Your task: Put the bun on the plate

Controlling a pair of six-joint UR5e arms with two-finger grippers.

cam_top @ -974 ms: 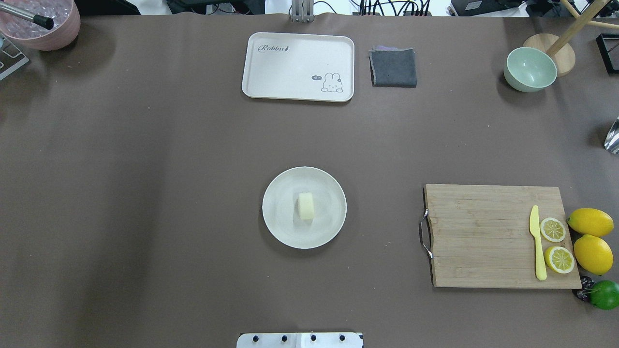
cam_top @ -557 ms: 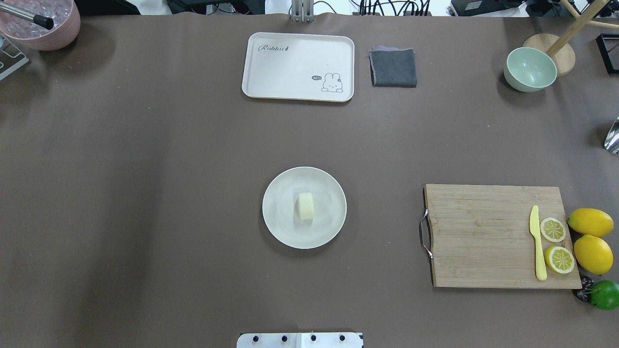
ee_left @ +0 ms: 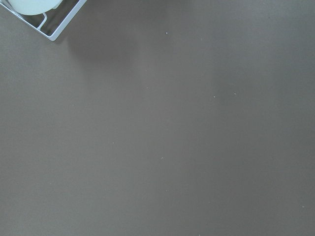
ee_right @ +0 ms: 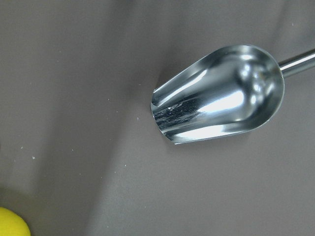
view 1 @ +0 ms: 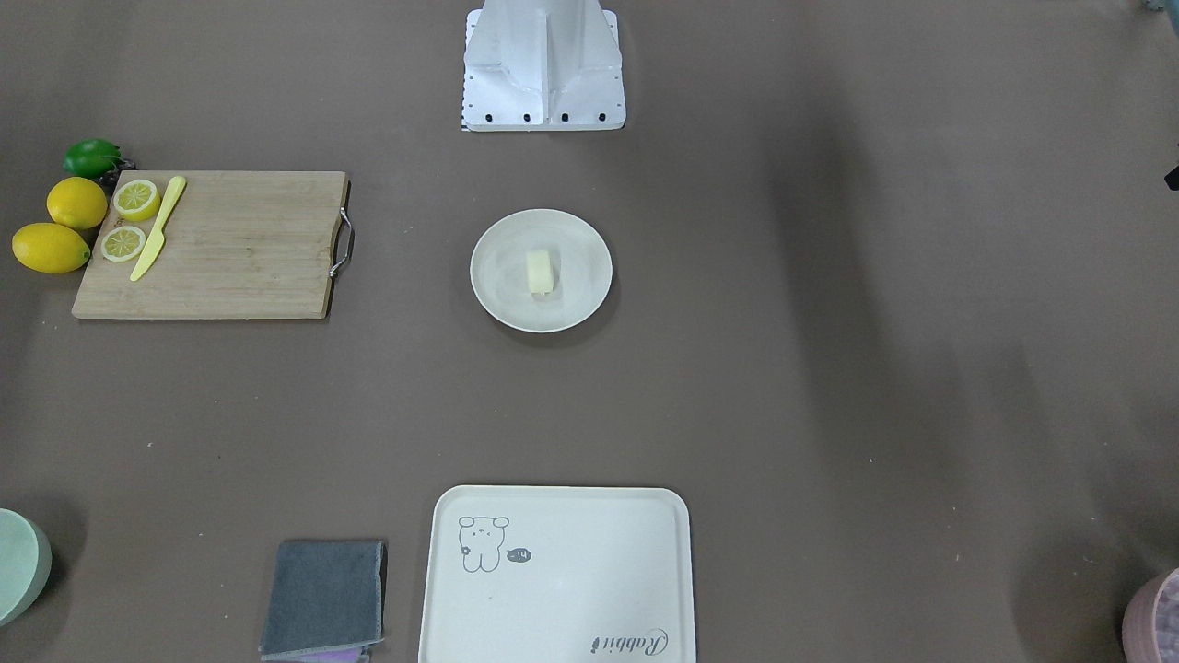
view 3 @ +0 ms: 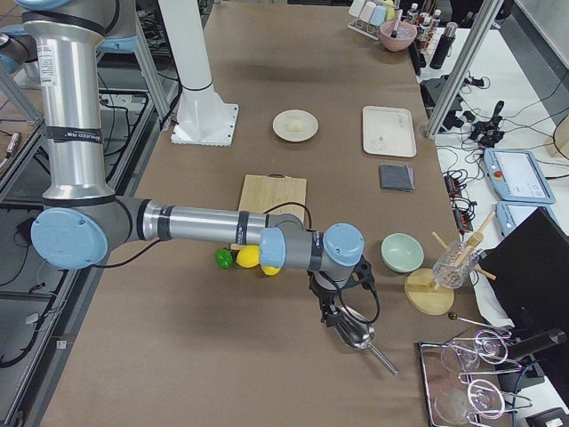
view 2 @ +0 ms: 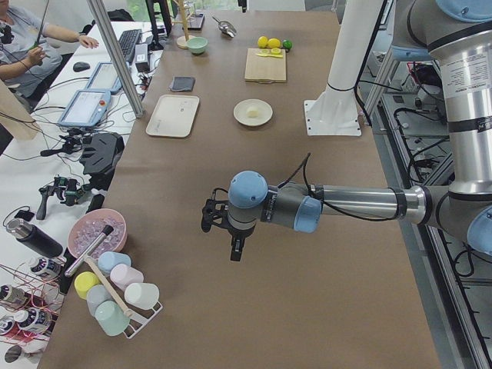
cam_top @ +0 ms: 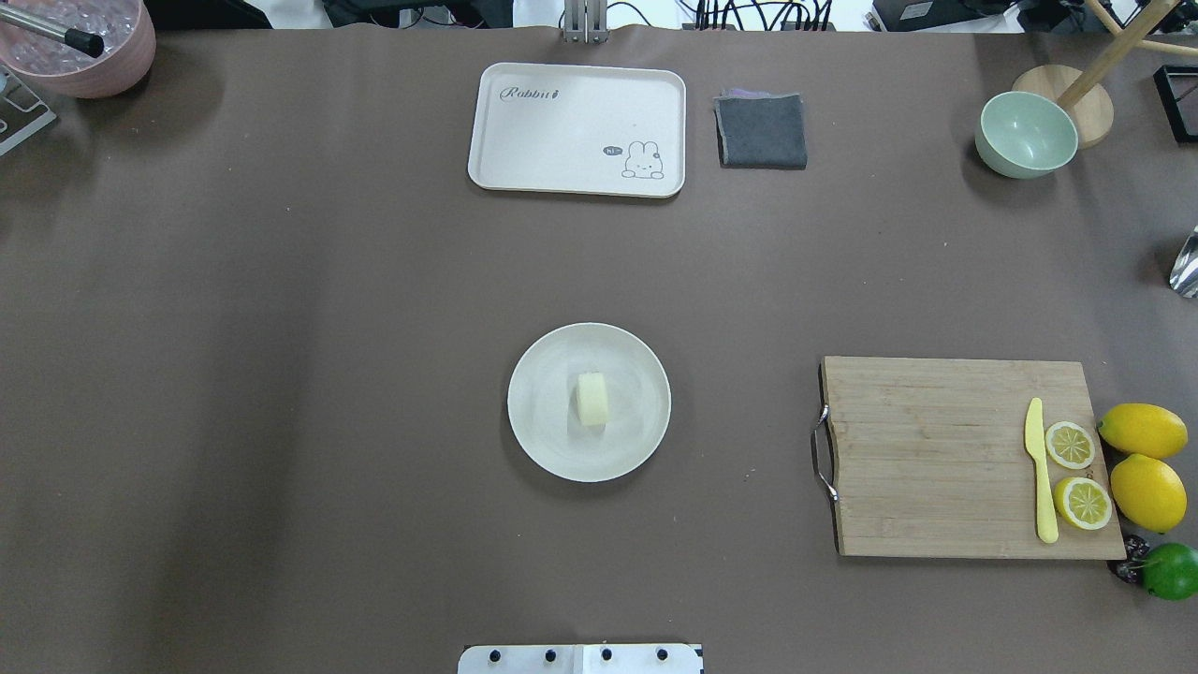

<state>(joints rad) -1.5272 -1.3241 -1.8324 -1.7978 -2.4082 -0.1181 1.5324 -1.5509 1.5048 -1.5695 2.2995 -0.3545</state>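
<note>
The small, pale cream-yellow, rounded-rectangular, soft-looking bun point(cam_top: 591, 399) is lying near the middle of the round, shallow, off-white plate point(cam_top: 543, 426), its long side running toward and away from the robot. The plate is sitting on the brown paper-covered tabletop point(cam_top: 281, 328). The left tool point(view 2: 235, 250) is hanging over bare tabletop and the right tool point(view 3: 333, 311) is hanging just above a shiny metal scoop point(ee_right: 221, 93), both well apart from the plate, and I cannot tell whether either is open or closed.
</note>
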